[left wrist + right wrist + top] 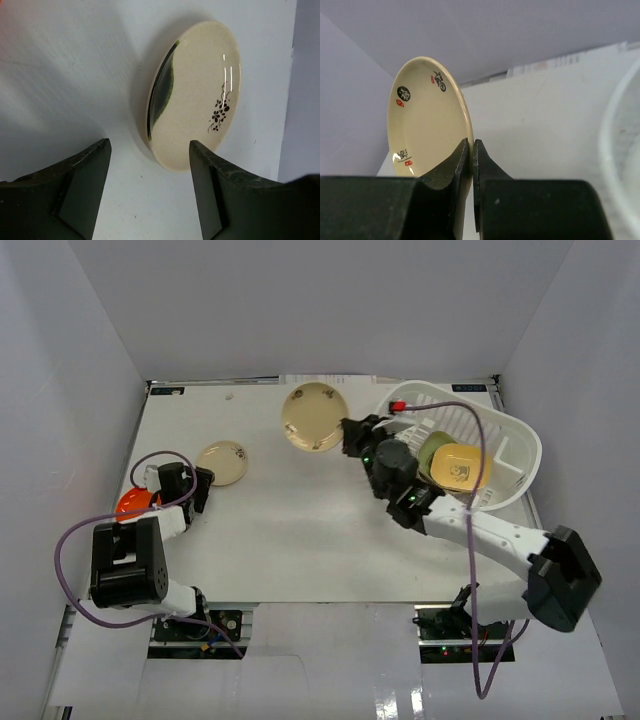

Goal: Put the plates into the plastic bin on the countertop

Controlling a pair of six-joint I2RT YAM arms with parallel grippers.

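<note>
My right gripper (pixel 350 436) is shut on the rim of a round cream plate (pixel 314 417) with black and red characters (pixel 427 115), holding it on edge above the countertop (pixel 300 530), left of the plastic bin (pixel 520 440). The jaws (pixel 471 146) pinch the plate's lower rim. Inside the bin lie a yellow rounded-square plate (pixel 462 467) and a pale green one (pixel 434 448). My left gripper (pixel 202 486) stands open, fingertips (pixel 149 147) just short of a small cream plate (pixel 197 92) with a green stripe and black flowers, which lies flat (pixel 223 462). An orange plate (pixel 133 503) sits partly under my left arm.
A red plug (pixel 398 405) sits at the end of my right arm's cable. White walls enclose the countertop on three sides. The bin's white rim (pixel 610 150) shows at the right of the right wrist view. Purple cables loop beside both arms.
</note>
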